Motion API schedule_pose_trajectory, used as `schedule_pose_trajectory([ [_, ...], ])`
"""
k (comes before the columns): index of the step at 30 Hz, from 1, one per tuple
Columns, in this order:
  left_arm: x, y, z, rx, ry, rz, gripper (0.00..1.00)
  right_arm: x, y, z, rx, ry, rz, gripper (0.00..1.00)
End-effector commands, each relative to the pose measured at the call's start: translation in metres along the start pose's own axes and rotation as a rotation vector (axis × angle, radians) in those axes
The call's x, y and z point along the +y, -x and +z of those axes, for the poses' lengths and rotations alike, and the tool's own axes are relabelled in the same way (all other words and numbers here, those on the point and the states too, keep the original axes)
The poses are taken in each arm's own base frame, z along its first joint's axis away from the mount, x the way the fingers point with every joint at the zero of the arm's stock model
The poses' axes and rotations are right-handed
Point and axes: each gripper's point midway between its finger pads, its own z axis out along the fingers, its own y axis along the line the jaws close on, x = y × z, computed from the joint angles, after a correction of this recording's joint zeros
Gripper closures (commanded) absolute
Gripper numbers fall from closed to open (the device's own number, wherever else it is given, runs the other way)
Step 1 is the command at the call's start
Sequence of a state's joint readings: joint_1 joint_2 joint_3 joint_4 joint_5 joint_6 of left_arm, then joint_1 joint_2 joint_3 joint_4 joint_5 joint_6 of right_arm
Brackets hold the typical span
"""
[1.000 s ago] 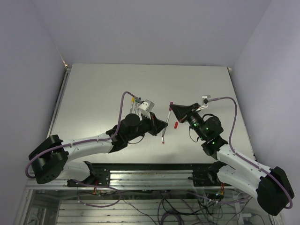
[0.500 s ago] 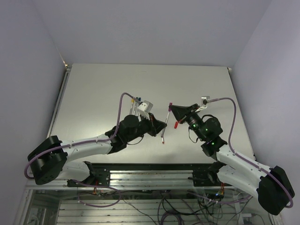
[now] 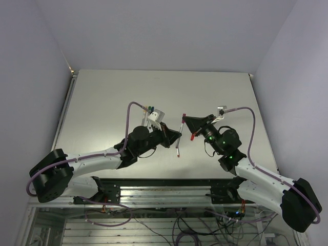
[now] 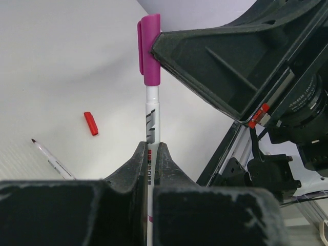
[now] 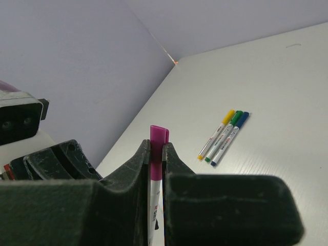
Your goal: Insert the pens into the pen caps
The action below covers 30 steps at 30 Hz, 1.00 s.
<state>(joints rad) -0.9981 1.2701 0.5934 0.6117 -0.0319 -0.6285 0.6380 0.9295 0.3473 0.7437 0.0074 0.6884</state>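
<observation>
From above, the left gripper [image 3: 177, 137] and the right gripper [image 3: 185, 121] meet over the middle of the tabletop [image 3: 102, 92], somewhat toward its near edge. The left gripper is closed on a thin whitish pen [image 3: 178, 148], which runs from near to far and is lifted off the surface. The right gripper is closed on the purple cap [image 3: 183, 117] at the pen's far end. A red cap [image 3: 192, 136] lies loose on the tabletop just right of the held pen, below the right gripper. Three capped pens [image 3: 149, 108], yellow, green and blue, lie side by side left of the centre, just beyond the left wrist. In the left wrist view, both fingers press against the pen's barrel with no gap. The pen stands straight up from them, with the purple cap sitting over its upper end, and one dark finger of the right gripper touches the cap's side. The red cap lies to the left on the surface, and nearer the camera lies an uncapped pen [image 4: 51, 155], its dark tip pointing away. In the right wrist view, the fingers clamp the purple cap, whose top pokes out above them. The three capped pens lie parallel and touching on the tabletop beyond, well short of the far corner.
</observation>
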Motion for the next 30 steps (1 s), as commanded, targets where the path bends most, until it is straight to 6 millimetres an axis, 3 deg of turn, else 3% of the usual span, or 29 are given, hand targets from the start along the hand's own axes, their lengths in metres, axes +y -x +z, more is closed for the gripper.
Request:
schedule_pose_trajectory([
  [1,-0.021,0.035,-0.003,-0.131,-0.074,0.008,0.93,-0.004,-0.008,-0.002,0.018,-0.007,-0.01,1.0],
  [12,-0.01,0.038,-0.003,-0.161,-0.027,0.001,0.93,0.003,-0.015,-0.002,0.058,0.027,-0.004,1.0],
  [21,-0.012,0.05,0.008,-0.213,-0.025,0.009,0.93,0.002,-0.044,-0.012,0.175,0.039,-0.002,1.0],
  [30,-0.008,0.077,0.017,-0.264,-0.038,0.006,0.93,-0.005,-0.073,-0.024,0.283,-0.008,-0.045,1.0],
])
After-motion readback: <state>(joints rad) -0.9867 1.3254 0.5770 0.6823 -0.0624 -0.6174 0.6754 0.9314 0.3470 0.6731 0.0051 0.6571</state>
